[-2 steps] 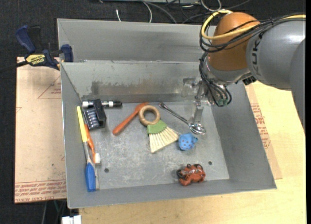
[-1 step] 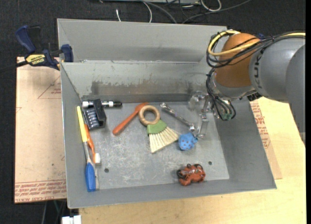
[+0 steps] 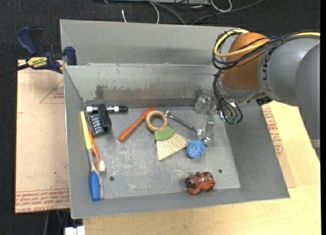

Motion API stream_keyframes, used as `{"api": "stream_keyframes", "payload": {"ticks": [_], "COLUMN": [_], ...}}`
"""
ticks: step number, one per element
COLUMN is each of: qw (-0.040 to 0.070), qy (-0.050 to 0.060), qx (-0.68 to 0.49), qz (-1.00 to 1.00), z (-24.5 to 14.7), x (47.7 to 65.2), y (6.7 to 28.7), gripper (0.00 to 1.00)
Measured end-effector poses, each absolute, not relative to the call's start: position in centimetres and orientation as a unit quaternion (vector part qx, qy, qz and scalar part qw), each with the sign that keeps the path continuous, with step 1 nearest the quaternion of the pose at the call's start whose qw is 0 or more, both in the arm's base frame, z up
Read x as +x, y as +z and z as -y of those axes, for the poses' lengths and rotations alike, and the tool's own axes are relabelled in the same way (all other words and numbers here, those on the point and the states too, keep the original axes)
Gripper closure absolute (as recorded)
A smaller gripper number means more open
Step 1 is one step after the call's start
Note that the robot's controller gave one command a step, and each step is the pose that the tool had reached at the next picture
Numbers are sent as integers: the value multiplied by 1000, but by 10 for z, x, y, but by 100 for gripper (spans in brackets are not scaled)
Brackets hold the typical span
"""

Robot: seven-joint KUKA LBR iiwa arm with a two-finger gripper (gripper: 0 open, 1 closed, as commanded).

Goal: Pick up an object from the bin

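Note:
My gripper (image 3: 207,135) hangs low at the right of the bin's floor, under the orange wrist cover. Its tip is just above and touching or nearly touching a small blue lumpy thing (image 3: 196,149). Left of that lies a small brush (image 3: 168,144) with a green top and pale bristles. A thin metal rod (image 3: 182,123) runs from the brush's top towards the gripper. A wooden ring (image 3: 156,121) lies at the rod's left end, against an orange stick (image 3: 133,126).
A red-orange toy figure (image 3: 199,182) lies near the front wall. Along the left wall lie a black ribbed block (image 3: 99,120), a black-and-white marker (image 3: 108,109), a yellow-orange pencil (image 3: 87,134) and a blue-handled toothbrush (image 3: 94,180). Bare floor lies at front centre.

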State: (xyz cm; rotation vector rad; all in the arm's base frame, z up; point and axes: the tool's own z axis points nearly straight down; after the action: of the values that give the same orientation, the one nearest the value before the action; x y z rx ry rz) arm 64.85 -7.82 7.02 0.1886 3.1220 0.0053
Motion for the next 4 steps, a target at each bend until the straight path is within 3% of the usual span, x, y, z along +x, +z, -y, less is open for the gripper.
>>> {"api": "stream_keyframes", "payload": {"ticks": [1, 2, 3, 4], "qw": [2, 5, 4, 4], "qy": [1, 2, 3, 3], "qx": [41, 99, 136, 136], "qz": [-999, -995, -991, -991], "z": [45, 52, 66, 66], "x": [641, 637, 626, 626], "y": [70, 70, 71, 71], "gripper": [0, 0, 100, 100]}}
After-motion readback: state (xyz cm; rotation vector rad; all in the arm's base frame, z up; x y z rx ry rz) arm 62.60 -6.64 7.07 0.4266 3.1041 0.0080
